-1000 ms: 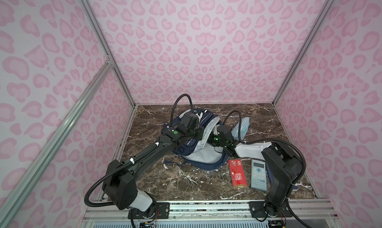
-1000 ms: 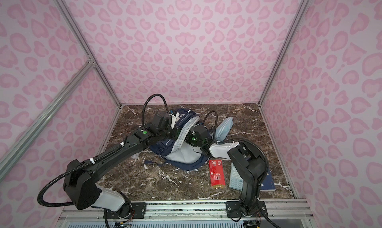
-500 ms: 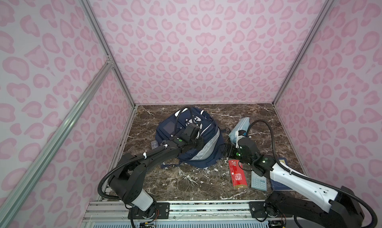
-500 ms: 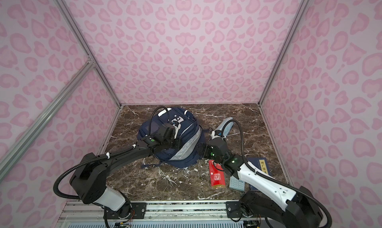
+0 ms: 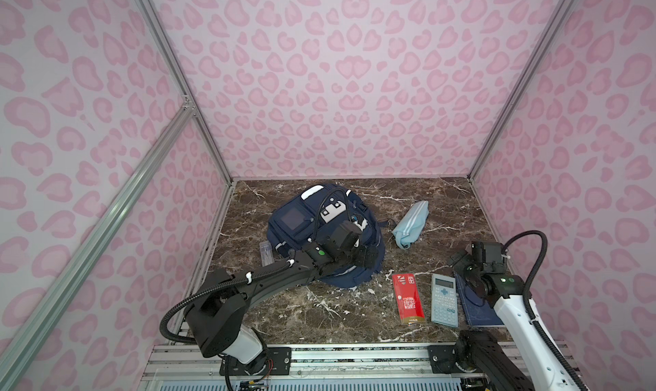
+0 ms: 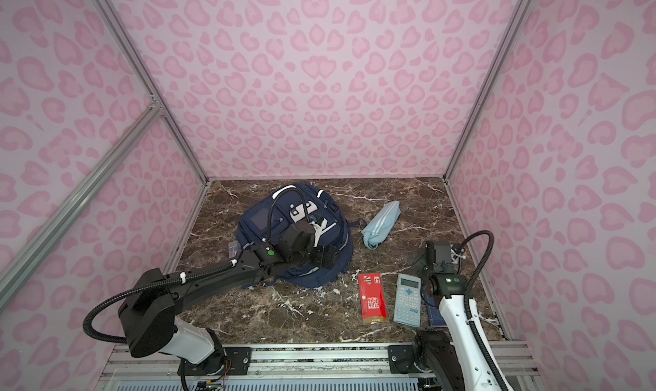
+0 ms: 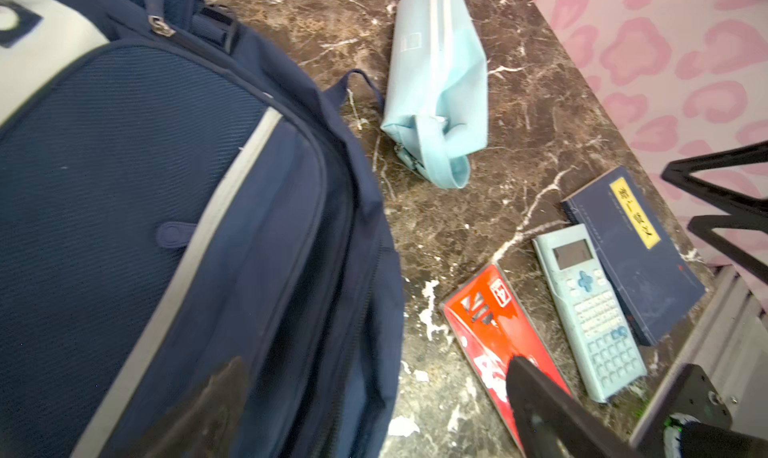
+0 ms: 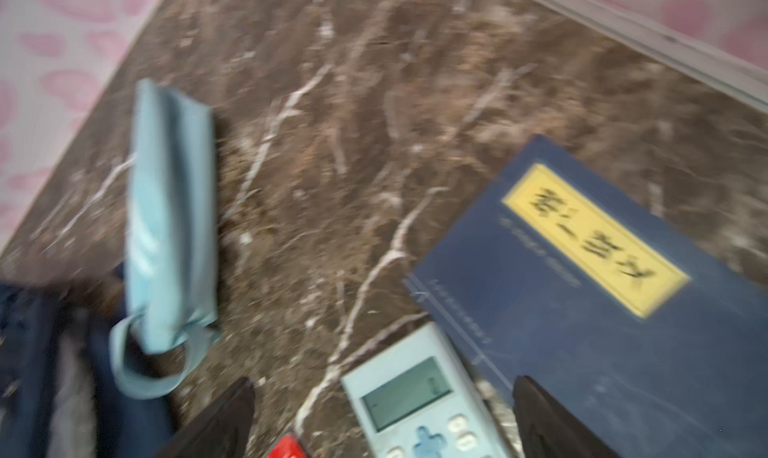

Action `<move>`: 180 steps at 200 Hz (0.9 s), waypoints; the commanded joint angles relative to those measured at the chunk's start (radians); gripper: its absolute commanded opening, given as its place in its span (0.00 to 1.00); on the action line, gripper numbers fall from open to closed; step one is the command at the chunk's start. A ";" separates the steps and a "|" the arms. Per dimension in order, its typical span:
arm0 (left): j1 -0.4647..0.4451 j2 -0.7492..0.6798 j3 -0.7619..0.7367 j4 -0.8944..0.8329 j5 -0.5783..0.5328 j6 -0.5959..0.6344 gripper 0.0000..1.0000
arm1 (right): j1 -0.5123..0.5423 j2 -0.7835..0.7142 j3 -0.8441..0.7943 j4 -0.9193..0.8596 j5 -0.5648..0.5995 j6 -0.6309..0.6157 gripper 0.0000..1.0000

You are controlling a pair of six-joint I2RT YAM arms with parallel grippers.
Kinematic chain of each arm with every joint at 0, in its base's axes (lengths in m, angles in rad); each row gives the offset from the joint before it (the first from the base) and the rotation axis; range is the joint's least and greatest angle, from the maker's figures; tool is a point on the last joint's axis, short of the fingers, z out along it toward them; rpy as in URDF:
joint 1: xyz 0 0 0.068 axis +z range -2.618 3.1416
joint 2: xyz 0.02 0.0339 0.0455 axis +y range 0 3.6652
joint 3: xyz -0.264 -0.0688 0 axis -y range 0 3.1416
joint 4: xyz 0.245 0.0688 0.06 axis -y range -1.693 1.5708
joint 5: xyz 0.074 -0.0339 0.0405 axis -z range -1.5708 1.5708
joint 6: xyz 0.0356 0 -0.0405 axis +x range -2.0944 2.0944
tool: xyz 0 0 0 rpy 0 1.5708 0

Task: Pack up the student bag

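taking a top view as a clock face with twelve at the back wall, the student bag (image 5: 289, 226) lies flat on the marble surface (image 5: 337, 311) just left of centre, toward eleven o'clock. its front pockets face up and its top handle points to twelve. lying flat this way turns its long side seam toward the loose things. in the left wrist view that seam shows a dark gap that looks like an opened zip, though the fold of fabric makes this uncertain. the left claw (image 7: 374, 385) hangs over the bag's five o'clock edge with its jaws wide apart and nothing between them. one finger is above the navy fabric and the other is out above the red box (image 5: 407, 297). whether either finger touches anything cannot be told. this spot would suit catching the rim to hold the mouth open. the light-blue pencil pouch (image 5: 411, 222) lies at two o'clock from the bag, close to it but apart. the red box, the calculator (image 5: 443, 298) and a navy book (image 7: 631, 244) with a yellow label lie side by side at four to five o'clock, probably lined up there for the right arm's reach. the right claw (image 8: 382, 402) hovers over the far ends of the calculator and book, its jaws spread and empty. none of the visible items is in the bag yet.
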 commanded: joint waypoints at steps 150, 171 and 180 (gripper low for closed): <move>-0.015 -0.021 -0.071 0.154 0.066 -0.047 0.95 | -0.444 0.046 -0.160 -0.042 -0.075 0.071 0.99; -0.015 -0.007 -0.063 0.156 0.066 -0.046 0.96 | -0.445 0.032 -0.228 0.069 -0.172 0.142 0.99; -0.015 -0.004 -0.058 0.156 0.066 -0.045 0.95 | -0.438 0.022 -0.255 0.111 -0.178 0.162 0.99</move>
